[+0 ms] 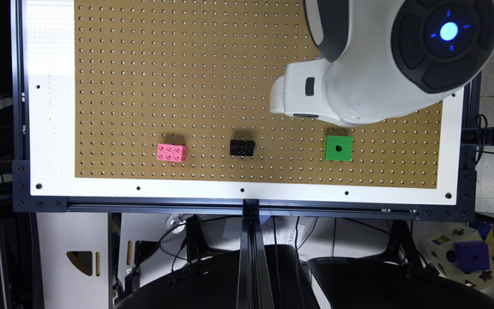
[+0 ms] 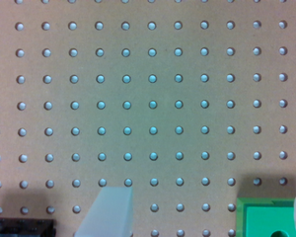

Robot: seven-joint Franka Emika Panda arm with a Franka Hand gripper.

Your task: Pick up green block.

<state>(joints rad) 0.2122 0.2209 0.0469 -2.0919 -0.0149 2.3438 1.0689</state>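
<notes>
Pegboard (image 1: 212, 64): matt tan fibreboard look, evenly perforated. White border plate (image 1: 49, 141): smooth, slight sheen. Green block (image 1: 338, 148): smooth, plastic-looking, matt to satin. Pink studded brick (image 1: 171, 152) and black studded brick (image 1: 242, 147): moulded plastic, faintly glossy. Arm housing (image 1: 358, 77): glossy white plastic shell, dark matt inserts. Frame rail (image 1: 247, 206): dark metal extrusion. Fingertip (image 2: 108, 212): translucent whitish, matt.

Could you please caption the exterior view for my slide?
Panda arm above pegboard with pink brick, black brick, green block.

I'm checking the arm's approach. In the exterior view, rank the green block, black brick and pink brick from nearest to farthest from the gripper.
1. Green block, just below the gripper, toward the exterior view's right.
2. Black brick, middle of the row.
3. Pink brick, far toward the exterior view's left.
</notes>
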